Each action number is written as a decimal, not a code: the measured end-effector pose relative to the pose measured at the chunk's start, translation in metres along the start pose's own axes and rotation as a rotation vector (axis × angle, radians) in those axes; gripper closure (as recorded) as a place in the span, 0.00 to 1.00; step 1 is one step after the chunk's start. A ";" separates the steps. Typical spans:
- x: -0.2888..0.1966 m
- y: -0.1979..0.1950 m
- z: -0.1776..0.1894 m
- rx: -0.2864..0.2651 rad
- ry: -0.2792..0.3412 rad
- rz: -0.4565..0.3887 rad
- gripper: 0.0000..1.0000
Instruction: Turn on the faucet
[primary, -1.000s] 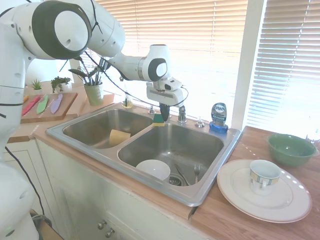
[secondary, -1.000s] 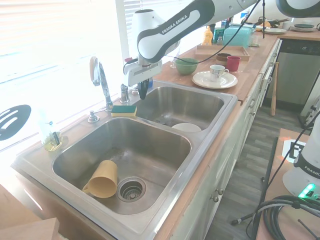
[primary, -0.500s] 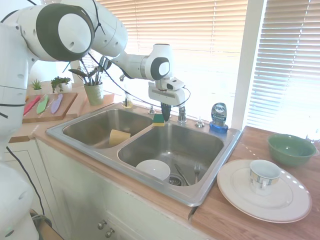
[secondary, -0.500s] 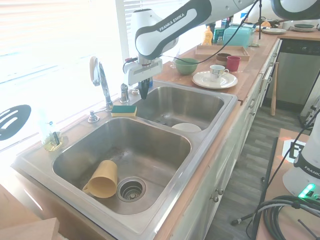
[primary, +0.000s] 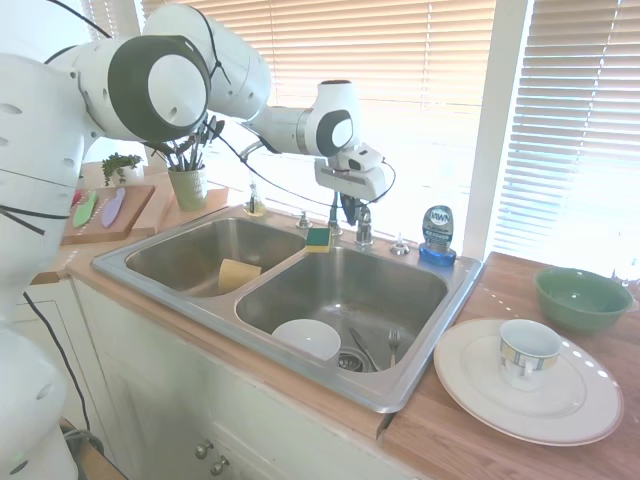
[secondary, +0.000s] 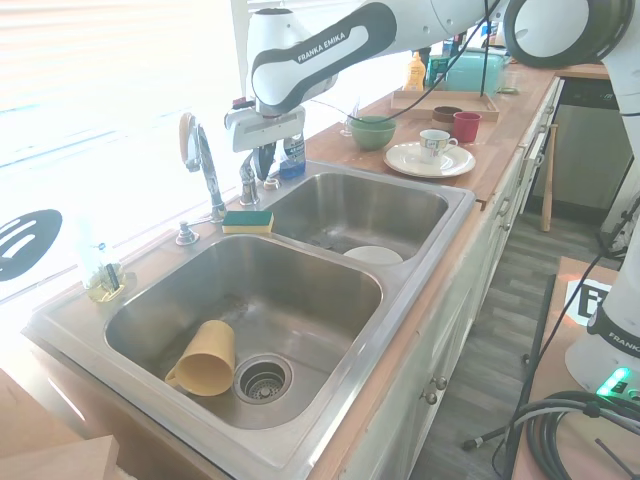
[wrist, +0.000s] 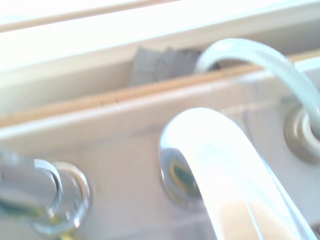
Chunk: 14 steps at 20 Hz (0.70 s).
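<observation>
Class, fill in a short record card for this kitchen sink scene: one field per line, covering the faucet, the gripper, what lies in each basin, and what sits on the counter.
Faucet: thin chrome gooseneck faucet behind the basin divider
Gripper: white arm's gripper just above the faucet's stubby lever handle; finger state unclear
Deck: green-and-yellow sponge by the faucet base
One basin: tan plastic cup on its side
Other basin: white bowl
Counter: green bowl; mug on white plate
</observation>
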<state>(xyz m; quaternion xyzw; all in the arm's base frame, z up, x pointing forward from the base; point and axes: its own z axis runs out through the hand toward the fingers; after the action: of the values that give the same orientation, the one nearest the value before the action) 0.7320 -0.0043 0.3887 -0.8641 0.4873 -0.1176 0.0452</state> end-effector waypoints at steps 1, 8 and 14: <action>0.003 -0.004 -0.001 0.008 0.006 0.004 1.00; 0.012 -0.019 -0.020 0.105 0.071 0.037 1.00; 0.006 -0.020 -0.029 0.105 0.109 0.036 1.00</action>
<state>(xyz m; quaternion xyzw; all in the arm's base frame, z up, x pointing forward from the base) 0.7445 0.0024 0.4216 -0.8439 0.4977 -0.1889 0.0661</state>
